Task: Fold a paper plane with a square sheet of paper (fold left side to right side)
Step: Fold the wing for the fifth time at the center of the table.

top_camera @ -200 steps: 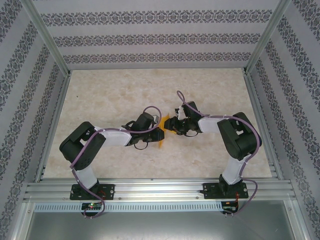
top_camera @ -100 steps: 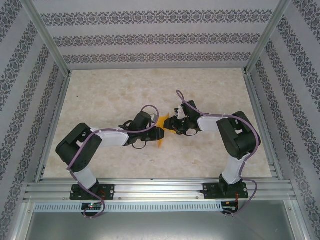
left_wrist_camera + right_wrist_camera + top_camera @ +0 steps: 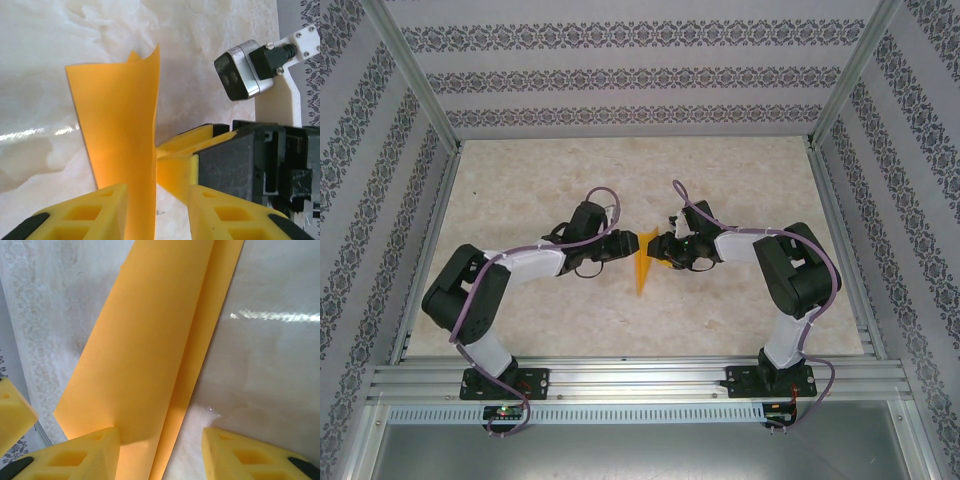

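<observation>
Top view: both arms reach inward and meet near mid-worktop (image 3: 740, 180). The left tool (image 3: 626, 243) and right tool (image 3: 658, 250) face each other, with the orange paper (image 3: 641, 270) between them. The paper reads as a narrow folded strip, wide at the end between the tools and tapering to a point toward the near edge. Left wrist view: left tool (image 3: 157, 192) has its jaws partly open. The paper (image 3: 117, 120) runs up through the gap, lying against the inner edge of the left-hand finger (image 3: 85, 212) and apart from the other one. Its far end curls upward, off the worktop. The right tool (image 3: 175, 157) touches the paper's edge from the side, and its wrist camera (image 3: 242, 72) sits above. Right wrist view: right tool (image 3: 160, 435) also stands partly open. The paper (image 3: 150, 340) shows two overlapped layers with a long crease, and its near end lies against the left-hand finger (image 3: 80, 455), while the other finger is clear of it, over bare worktop. One finger of the left tool (image 3: 12, 410) sits at the frame's left edge. No firm pinch on the paper is evident from either tool. I cannot tell how much of the paper rests flat.
</observation>
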### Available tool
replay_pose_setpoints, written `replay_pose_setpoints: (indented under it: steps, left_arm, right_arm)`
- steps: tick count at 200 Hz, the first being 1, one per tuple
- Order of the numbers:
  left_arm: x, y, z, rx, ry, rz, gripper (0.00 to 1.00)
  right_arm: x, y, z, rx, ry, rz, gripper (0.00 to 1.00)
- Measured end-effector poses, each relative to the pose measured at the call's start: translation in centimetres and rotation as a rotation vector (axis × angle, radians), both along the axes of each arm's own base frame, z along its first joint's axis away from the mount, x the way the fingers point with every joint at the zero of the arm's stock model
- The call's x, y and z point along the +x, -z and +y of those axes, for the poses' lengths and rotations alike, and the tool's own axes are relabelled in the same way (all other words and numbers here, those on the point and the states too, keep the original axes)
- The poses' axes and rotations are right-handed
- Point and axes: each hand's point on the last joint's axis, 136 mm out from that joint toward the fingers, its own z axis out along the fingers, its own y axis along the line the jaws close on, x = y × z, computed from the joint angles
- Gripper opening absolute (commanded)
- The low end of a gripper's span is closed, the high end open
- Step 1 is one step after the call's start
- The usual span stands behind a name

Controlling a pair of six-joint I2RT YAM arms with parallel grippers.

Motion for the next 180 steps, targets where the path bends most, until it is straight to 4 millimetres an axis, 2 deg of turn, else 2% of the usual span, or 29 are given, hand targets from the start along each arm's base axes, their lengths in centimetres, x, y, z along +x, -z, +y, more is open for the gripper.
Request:
replay_pose_setpoints:
  steps: [46, 78, 102, 149, 180]
  left_arm:
    - [0.5, 1.3, -1.2, -0.011, 0.035, 0.043, 0.36]
    - [0.8, 2.1, -1.6, -0.010, 0.045, 0.063, 0.32]
    - [1.0, 2.0, -1.9, -0.024, 0.057, 0.071, 0.25]
    - [1.4, 2.3, -2.2, -0.024, 0.061, 0.073, 0.05]
    - [1.6, 2.8, -1.8, -0.001, 0.043, 0.076, 0.01]
  right_arm:
    - [0.0, 0.0, 0.0, 0.000, -0.001, 0.000, 0.48]
    - [0.0, 0.0, 0.1, -0.001, -0.003, -0.001, 0.48]
    - [0.0, 0.0, 0.1, -0.004, -0.002, 0.005, 0.49]
    - [-0.1, 0.0, 0.2, -0.006, -0.009, 0.003, 0.49]
    - [-0.1, -0.1, 0.2, -0.007, -0.012, 0.001, 0.51]
